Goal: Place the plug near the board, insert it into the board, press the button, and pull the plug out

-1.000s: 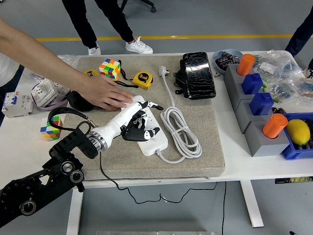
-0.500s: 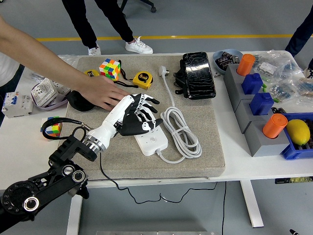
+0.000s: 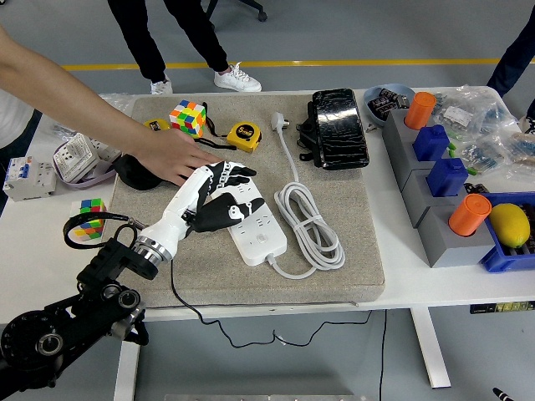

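Nearest, the robot's black left arm comes in from the lower left corner, and its white-and-black left hand (image 3: 216,197) now lies over the far left end of the white rectangular power strip (image 3: 259,225) on the grey felt mat (image 3: 334,267). A second ago that hand was already over that end of the strip; it has since only risen and shifted a little. The fingers (image 3: 238,174) are loosely curled; whether they pinch a plug I cannot tell, since none shows clear of the hand. Judging by this slight rise, the pull-out step is probably under way or just finished. Right of the strip lies its coiled white cable (image 3: 311,224), whose white plug (image 3: 280,123) rests farther off, unplugged. Just beyond the robot's hand, a person's bare hand (image 3: 174,157) presses flat on the mat, apparently steadying the strip's end. Farther left sit a multicoloured puzzle cube (image 3: 188,115) and a yellow tape measure (image 3: 243,135). The right arm is out of view.
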